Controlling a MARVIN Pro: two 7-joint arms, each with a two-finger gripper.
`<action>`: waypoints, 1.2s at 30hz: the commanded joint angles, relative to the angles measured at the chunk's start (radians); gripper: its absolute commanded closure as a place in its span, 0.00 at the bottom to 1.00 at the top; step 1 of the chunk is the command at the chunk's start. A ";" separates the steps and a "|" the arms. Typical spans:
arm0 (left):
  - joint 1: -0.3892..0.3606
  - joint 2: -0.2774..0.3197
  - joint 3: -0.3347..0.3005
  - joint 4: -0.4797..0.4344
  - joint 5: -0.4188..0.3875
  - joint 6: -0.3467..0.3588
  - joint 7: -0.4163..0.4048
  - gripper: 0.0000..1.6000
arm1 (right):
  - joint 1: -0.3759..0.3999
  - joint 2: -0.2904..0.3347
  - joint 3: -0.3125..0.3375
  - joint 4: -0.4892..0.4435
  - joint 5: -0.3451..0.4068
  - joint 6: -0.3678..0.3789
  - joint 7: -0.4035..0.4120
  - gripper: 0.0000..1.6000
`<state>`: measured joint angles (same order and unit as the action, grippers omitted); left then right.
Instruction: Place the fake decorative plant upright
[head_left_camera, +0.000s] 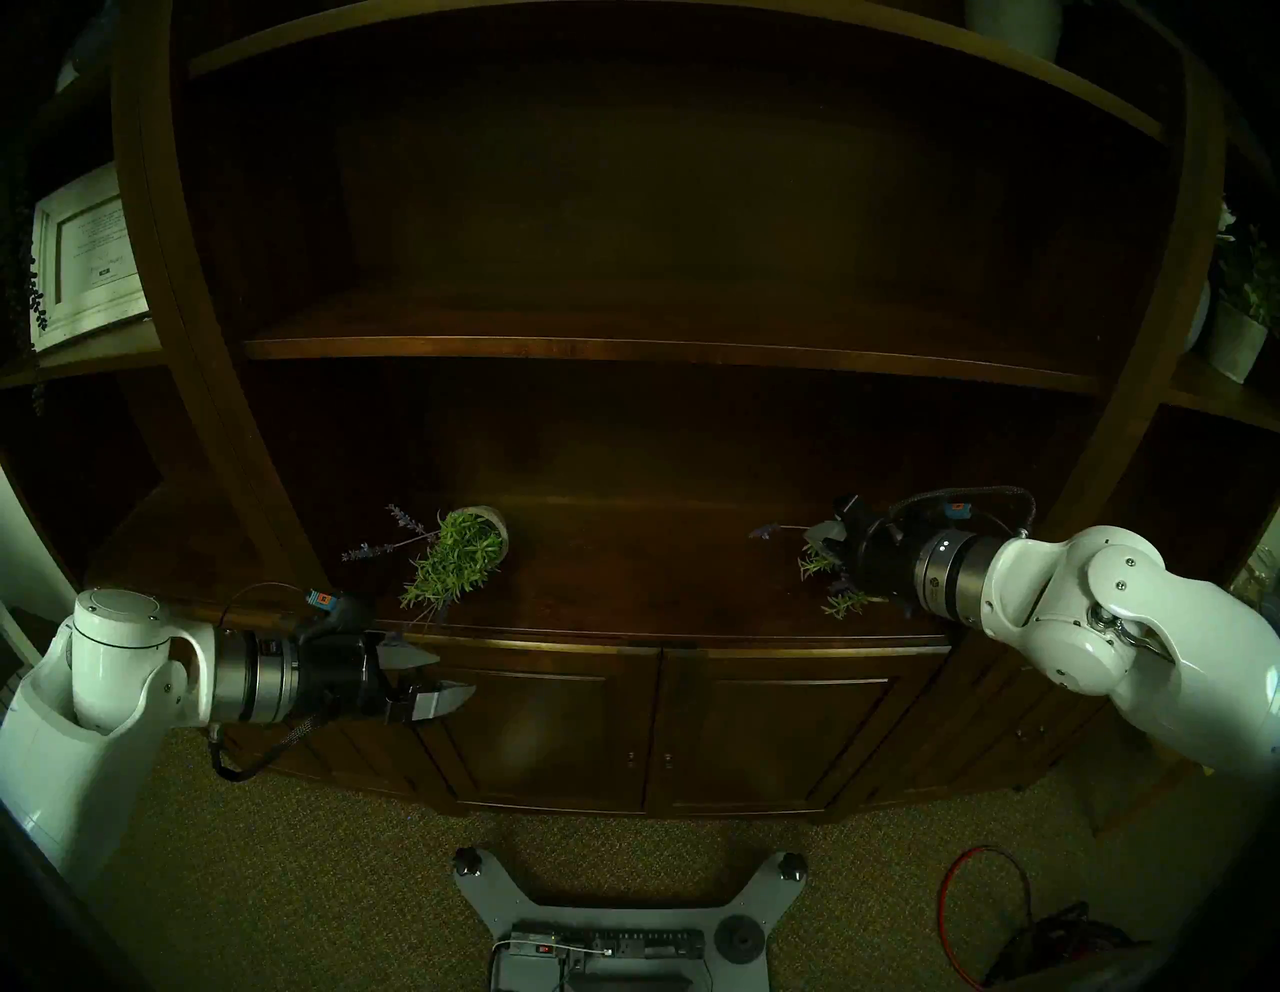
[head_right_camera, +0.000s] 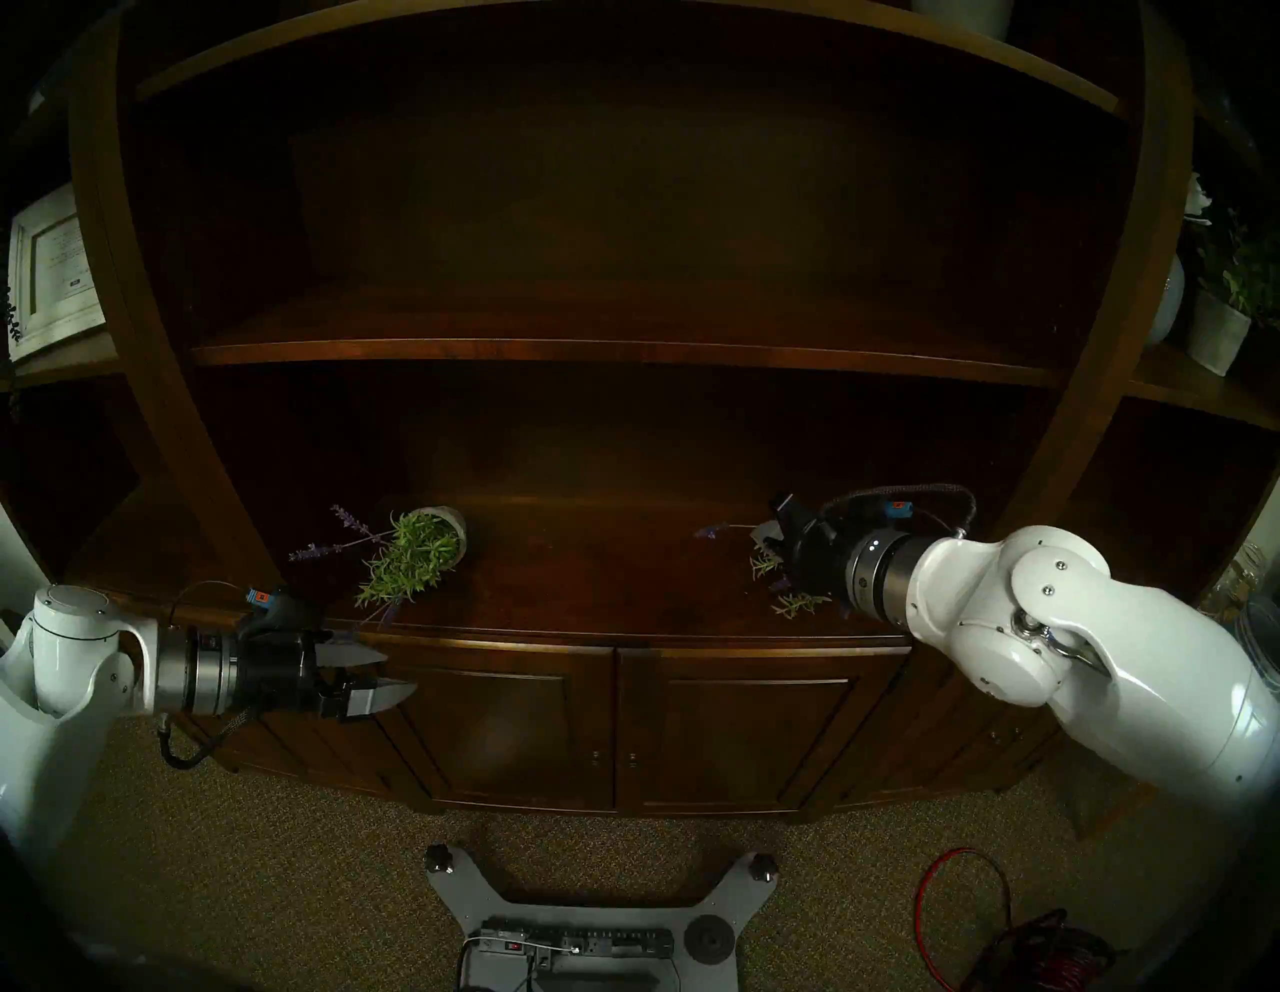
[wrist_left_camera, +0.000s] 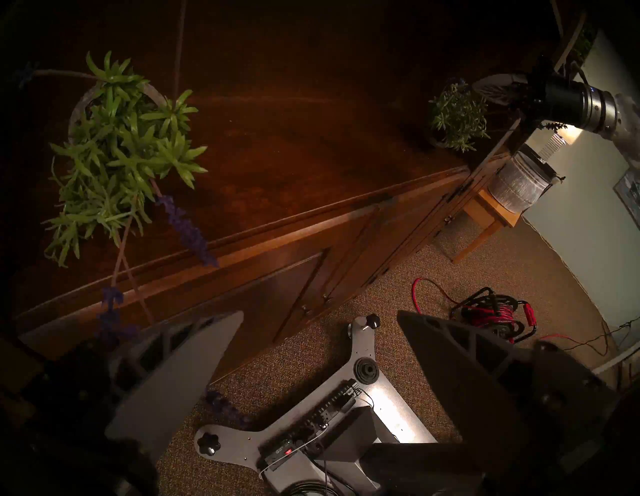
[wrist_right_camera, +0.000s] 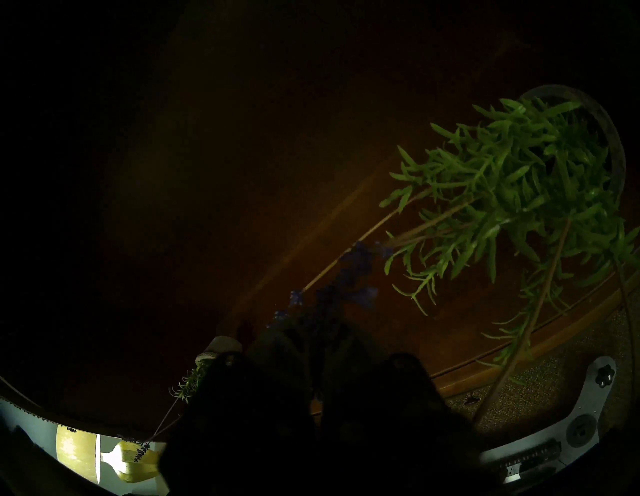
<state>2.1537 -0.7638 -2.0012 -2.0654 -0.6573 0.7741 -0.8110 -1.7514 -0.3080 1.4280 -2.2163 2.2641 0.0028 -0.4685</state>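
Two fake plants are sitting on the cabinet top (head_left_camera: 623, 554). The left plant (head_left_camera: 457, 561) is lying on its side toward the left front. The mouth of its pot (head_left_camera: 495, 528) is facing front-left, and some of its lavender stems (wrist_left_camera: 188, 228) are hanging over the front edge. The left gripper (head_left_camera: 443, 675) is hovering just off that edge, below the stems, with its jaws standing wide apart and nothing between them.

The right plant (wrist_left_camera: 457, 117) is sitting near the right front, and the right gripper (head_left_camera: 834, 519) is poking into its foliage with the fingers pressed together. I can't tell whether a stem is pinched between them, since the right wrist view is very dark. That view is showing a pot rim (wrist_right_camera: 609, 145) with leaves spilling sideways, so I'm reading this plant as tipped too.

My judgement is that the right arm is working the right plant and neither plant is upright yet.

To do the step well:
- Avoid hauling by the foliage, since thin wire stems are probably going to bend or slip.
- Go for the pot wall or rim instead.
- Pivot the pot about its base edge and set the base flat, well back from the front edge.
- Release only when the pot is standing by itself.
- Keep the left gripper clear of the overhanging stems.
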 joint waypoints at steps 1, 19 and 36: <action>-0.011 0.003 -0.009 -0.009 -0.002 -0.003 -0.001 0.00 | 0.107 -0.040 0.006 0.021 -0.013 -0.003 -0.002 1.00; -0.010 0.006 -0.006 -0.007 -0.002 -0.004 -0.001 0.00 | 0.253 -0.146 -0.049 0.133 -0.038 0.002 -0.027 1.00; -0.011 0.008 -0.005 -0.006 -0.002 -0.004 -0.001 0.00 | 0.388 -0.283 -0.145 0.250 -0.111 -0.011 -0.066 1.00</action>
<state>2.1537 -0.7579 -1.9964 -2.0617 -0.6566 0.7740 -0.8110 -1.4650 -0.5288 1.2948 -1.9873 2.1946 0.0011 -0.5242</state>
